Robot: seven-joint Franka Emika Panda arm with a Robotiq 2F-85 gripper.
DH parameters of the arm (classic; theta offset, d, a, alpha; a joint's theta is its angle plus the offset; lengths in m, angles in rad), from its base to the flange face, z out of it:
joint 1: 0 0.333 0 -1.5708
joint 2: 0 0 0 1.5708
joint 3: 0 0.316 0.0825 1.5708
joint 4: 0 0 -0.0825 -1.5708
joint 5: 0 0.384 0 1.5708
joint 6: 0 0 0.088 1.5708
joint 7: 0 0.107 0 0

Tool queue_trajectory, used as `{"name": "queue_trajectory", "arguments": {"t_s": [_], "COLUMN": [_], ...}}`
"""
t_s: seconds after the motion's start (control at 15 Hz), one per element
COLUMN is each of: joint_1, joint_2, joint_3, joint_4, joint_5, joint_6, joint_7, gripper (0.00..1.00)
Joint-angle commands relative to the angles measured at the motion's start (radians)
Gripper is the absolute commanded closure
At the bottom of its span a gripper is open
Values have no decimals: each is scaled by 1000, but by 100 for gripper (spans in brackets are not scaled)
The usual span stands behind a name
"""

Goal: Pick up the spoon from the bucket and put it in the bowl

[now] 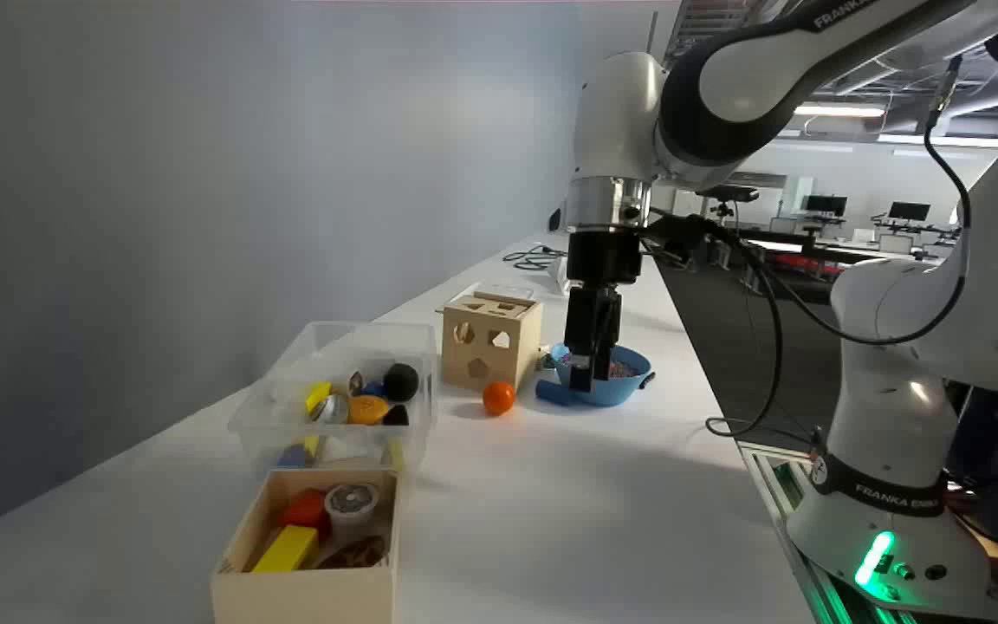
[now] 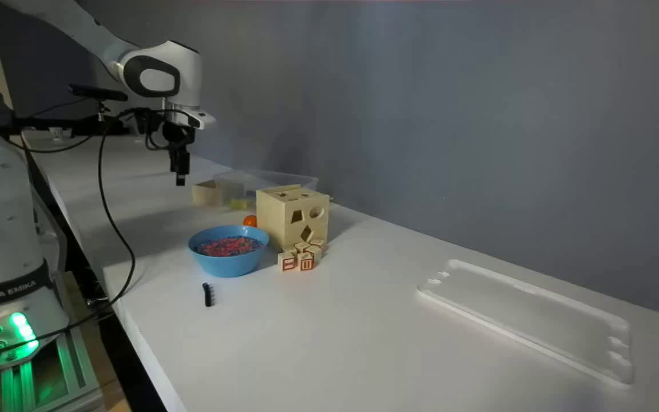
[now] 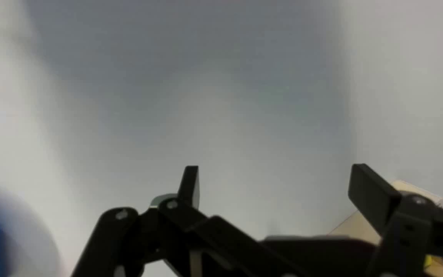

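The pincer point(image 3: 274, 181) was held above the tabletop point(image 1: 568, 503) with its jaws wide apart and nothing visible between them, while no spoon could be made out among the small objects point(image 1: 366, 408) in the clear bucket point(image 1: 339, 340), beside the wooden tray point(image 1: 304, 598). It was judged best that the spoon be located first and gripped from straight above, so that the walls would be spared. A high lift would then be needed before the blue bowl point(image 2: 229, 265), beside the wooden cube point(image 1: 490, 351), was reached.

gray wall point(image 1: 248, 173), long white table point(image 1: 586, 537), dark floor point(image 1: 722, 336), lit ceiling lights point(image 1: 841, 111), distant monitors point(image 1: 909, 211)
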Motion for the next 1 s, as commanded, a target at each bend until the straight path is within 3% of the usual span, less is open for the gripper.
{"name": "queue_trajectory", "arguments": {"t_s": [0.0, 0.4, 0.6, 0.93], "joint_1": [-8, -8, -26, -62], "joint_2": [0, 0, 22, 45], "joint_3": [7, 7, 11, 40], "joint_4": [1, 1, 17, 42], "joint_5": [3, 3, 56, 35], "joint_6": [-3, -3, 161, 411], "joint_7": [-3, -3, 90, 246], "gripper": [0, 0, 0, 0]}}
